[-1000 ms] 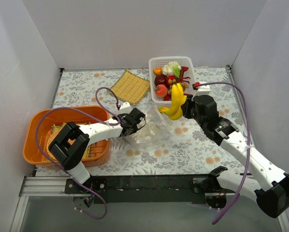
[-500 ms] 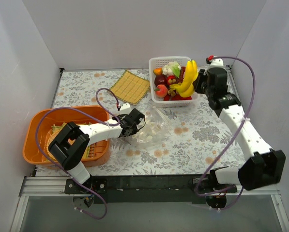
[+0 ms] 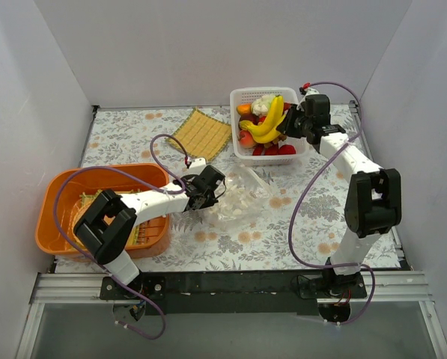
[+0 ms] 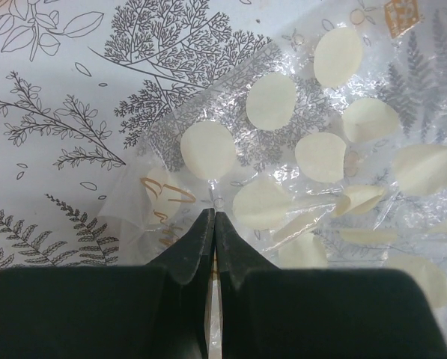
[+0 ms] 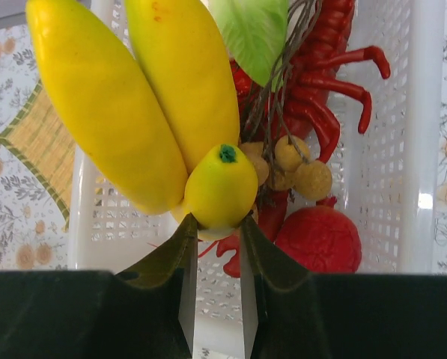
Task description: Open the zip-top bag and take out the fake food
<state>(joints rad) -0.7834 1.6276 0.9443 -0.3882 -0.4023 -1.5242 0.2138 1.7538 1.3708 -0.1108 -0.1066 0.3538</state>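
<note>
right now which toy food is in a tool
The yellow banana bunch, pinched at its stem by the right tool; the others lie in the basket.

Top view, 12 = far wall. White basket (image 3: pixel 234 112) at 1 is packed. The banana bunch (image 3: pixel 262 126) clamped in the right gripper (image 3: pixel 283 127) hangs over its contents, including the lobster (image 5: pixel 328 82) and red fruit (image 5: pixel 320 239), blocking top access. Right arm (image 3: pixel 373 198) stands along the 3 edge; its purple cable (image 3: pixel 305 217) loops through 4–5. Left arm (image 3: pixel 156 200) lies across 8–9 from the orange bin (image 3: pixel 96 170) to the centre zip-top bag (image 3: pixel 242 198), left gripper (image 3: pixel 217 185) pinching its edge. Open tablecloth (image 3: pixel 268 232): 5–6 in front of the bag, a narrow strip between bag and basket, and 11 around the flat woven mat (image 3: pixel 201 134).
</note>
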